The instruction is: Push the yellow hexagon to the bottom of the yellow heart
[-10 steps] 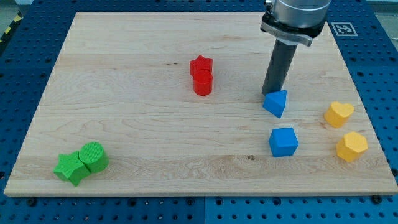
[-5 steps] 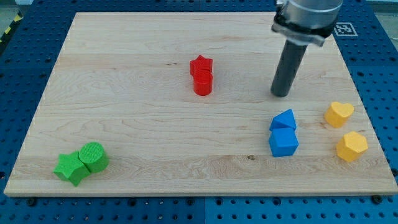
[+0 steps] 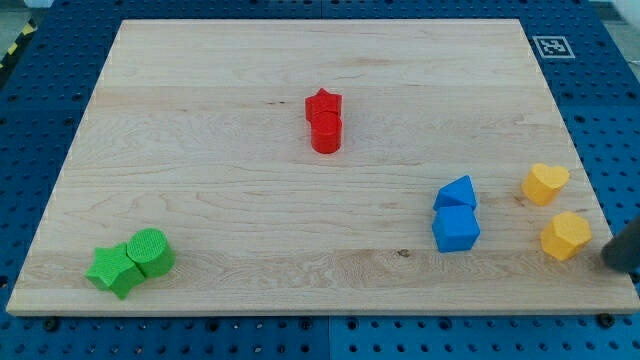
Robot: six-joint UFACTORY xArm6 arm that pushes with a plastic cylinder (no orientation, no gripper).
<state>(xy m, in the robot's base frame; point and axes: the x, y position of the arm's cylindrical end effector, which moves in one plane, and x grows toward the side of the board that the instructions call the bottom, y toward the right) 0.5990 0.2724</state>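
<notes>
Dark rod at view's right edge, only partly in frame; my tip (image 3: 612, 262) bare, holding nothing, just right of yellow hexagon (image 3: 566, 236). Hexagon near, below-right of yellow heart (image 3: 545, 183), apart. Step: lining up push. Next, likely: short nudge toward view's left, stop under heart.

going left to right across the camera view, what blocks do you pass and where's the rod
green star → green cylinder → red pair, star above cylinder → blue pair, triangle above cube → yellow heart → yellow hexagon → my tip, at the view's right edge
</notes>
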